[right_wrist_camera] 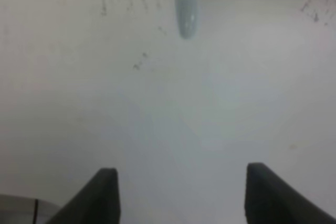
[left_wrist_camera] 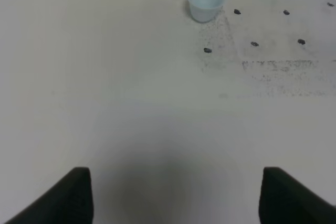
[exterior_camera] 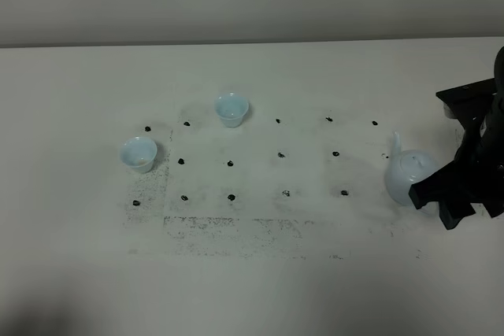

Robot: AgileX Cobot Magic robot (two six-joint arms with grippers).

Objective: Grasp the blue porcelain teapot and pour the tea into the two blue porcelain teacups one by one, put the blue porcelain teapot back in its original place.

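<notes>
White tabletop [exterior_camera: 79, 273] filled your overhead view, scuffed with grey speckles near the middle. Your right claw [exterior_camera: 445, 194] sat low at the table's right side, just beside the teapot [exterior_camera: 408, 175]. Whether they touched, I could not tell. From its own camera its fingers [right_wrist_camera: 105, 192] stood wide apart with bare table between them and a pale blue sliver of the teapot ahead. Your left claw [left_wrist_camera: 176, 174] showed only in its wrist camera, spread open above bare table. The teapot stood upright, spout toward the back. Well to its left stood the back cup [exterior_camera: 231, 109] and the front cup [exterior_camera: 138, 153], both upright and apart. Small black dots [exterior_camera: 281, 155] lay in rows between cups and teapot.
</notes>
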